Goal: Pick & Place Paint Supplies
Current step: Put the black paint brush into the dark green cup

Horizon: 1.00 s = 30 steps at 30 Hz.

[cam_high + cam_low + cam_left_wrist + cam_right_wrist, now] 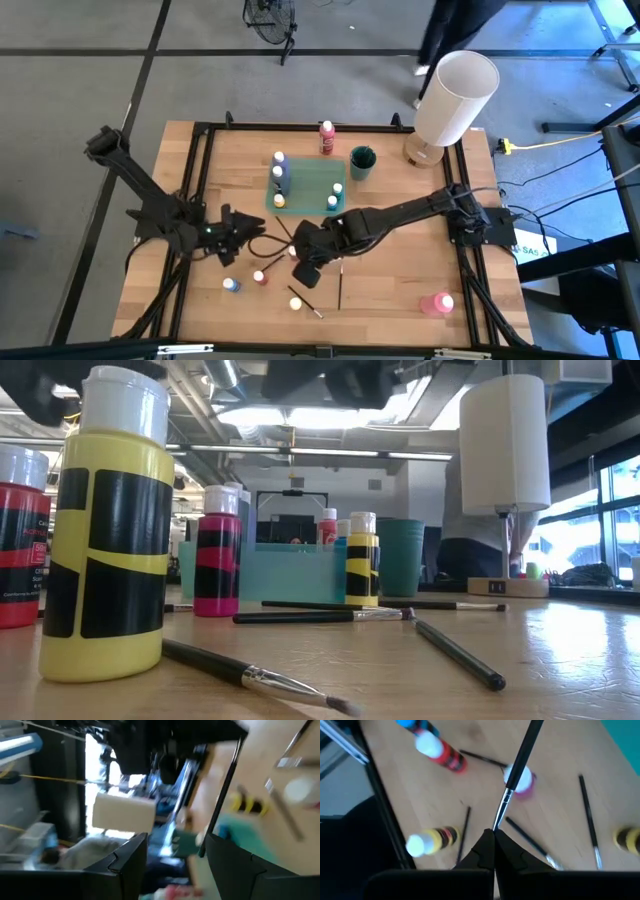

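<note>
Small white-capped paint bottles stand in a teal tray [305, 190] at the table's middle. Others rest on the wood near the front: blue [231, 285], red [260, 277], yellow [295, 302] and a bigger pink one [437, 303]. Thin dark brushes [340, 285] lie flat between them. My right gripper [493, 834] hangs over the front middle [303, 272], shut on one brush [520, 760]. My left gripper [258, 230] hovers just left of it, open [175, 865], with nothing between its fingers. My right gripper pinches the brush's bristle tip [496, 824], just past the metal ferrule, between the free ends of its two fingers. The fingers slant down from the table's right. The dark handle runs straight on from the fingertips, above the bottles on the table; its far end is out of frame.
A tall white cylinder [455, 95] on a wooden base stands at the far right corner. Beside the tray are a dark green cup [361, 162] and a red bottle [327, 137]. A black rail frame [200, 200] borders the table. A person's legs show beyond the far edge.
</note>
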Available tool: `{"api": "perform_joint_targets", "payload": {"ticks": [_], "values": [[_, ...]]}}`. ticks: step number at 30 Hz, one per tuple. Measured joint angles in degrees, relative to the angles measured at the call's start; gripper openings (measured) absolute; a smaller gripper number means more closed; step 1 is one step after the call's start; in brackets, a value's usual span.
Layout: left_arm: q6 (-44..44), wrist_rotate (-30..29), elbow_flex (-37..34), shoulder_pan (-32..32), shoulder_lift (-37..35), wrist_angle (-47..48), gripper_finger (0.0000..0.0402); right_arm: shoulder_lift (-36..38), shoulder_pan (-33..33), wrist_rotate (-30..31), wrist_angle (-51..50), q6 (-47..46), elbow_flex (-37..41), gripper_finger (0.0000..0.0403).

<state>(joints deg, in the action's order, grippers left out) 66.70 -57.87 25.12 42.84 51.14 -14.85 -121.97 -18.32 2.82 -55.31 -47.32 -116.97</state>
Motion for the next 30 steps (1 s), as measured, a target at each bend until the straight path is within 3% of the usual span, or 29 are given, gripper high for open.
{"api": "perform_joint_targets", "payload": {"ticks": [4,7,17,30], "values": [[8.2,-7.0,0.0,0.6,5.4,-9.1,0.0196,0.0,0.3,-1.4,2.2,1.6,0.0,0.0000],[12.9,-8.9,0.0,1.0,8.6,-13.3,0.0196,0.0,0.3,-1.4,2.0,1.7,0.0,0.0000],[16.7,-8.6,0.0,1.2,15.1,-13.9,0.0196,0.0,0.3,-1.4,1.4,1.6,0.0,0.0000],[17.0,-8.6,0.0,-1.0,16.6,-14.1,0.0196,0.0,0.4,-1.6,4.1,2.6,0.0,0.0000]]}}
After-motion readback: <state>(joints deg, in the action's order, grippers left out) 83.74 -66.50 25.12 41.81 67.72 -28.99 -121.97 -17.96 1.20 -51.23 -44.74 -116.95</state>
